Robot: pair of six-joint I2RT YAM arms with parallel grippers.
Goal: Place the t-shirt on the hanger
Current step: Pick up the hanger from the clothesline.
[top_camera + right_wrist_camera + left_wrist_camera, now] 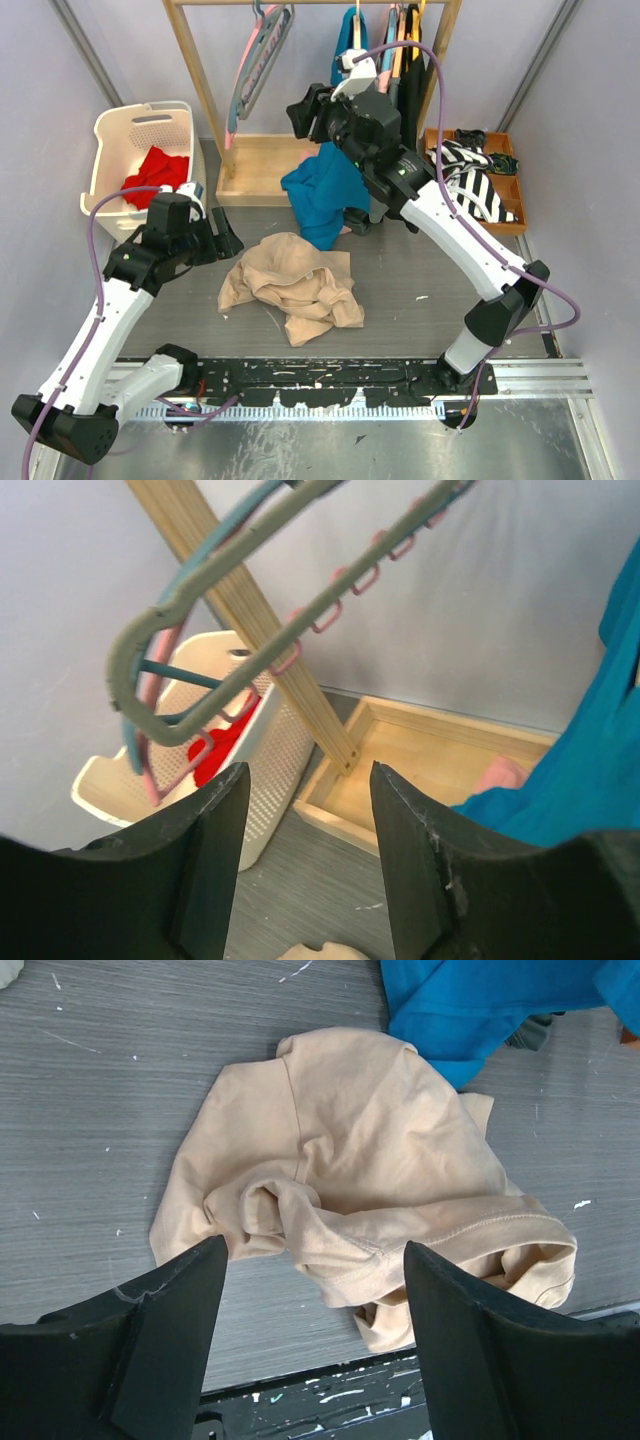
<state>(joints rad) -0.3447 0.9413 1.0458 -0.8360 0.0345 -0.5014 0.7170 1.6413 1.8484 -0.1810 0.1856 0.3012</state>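
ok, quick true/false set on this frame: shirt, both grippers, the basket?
1. The t-shirt hangs on a hanger. False: it lies crumpled on the table.
2. The left gripper is open, with nothing in it. True.
3. The red cloth sits in the white basket. True.
4. The right gripper is shut on the teal garment. False: it is open and empty, up by the hangers on the rack.
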